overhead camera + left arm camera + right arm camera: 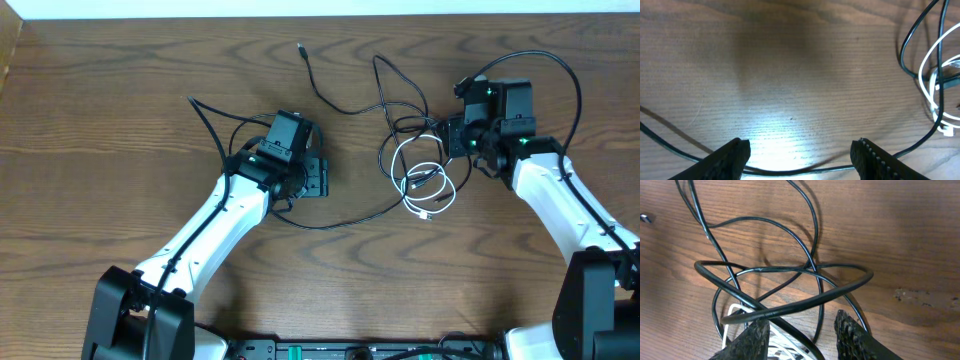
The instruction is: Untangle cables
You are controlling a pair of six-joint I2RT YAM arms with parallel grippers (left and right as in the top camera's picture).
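The long thin black cable [340,108] runs from a small plug [301,47] at the back into a tangle in front of the right arm, then sweeps down and left under my left gripper. The shorter white cable [425,185] is coiled inside that tangle. My left gripper [322,180] is open; in the left wrist view [800,150] the black cable [800,170] passes on the table between its fingers. My right gripper [447,140] is open at the tangle's right edge; in the right wrist view [802,330] black loops [765,270] and white strands [735,312] lie between its fingers.
The wooden table [120,120] carries nothing else. Thicker black arm cables [575,90] [205,115] loop above the right wrist and beside the left wrist. The white coil also shows at the right edge of the left wrist view [932,75].
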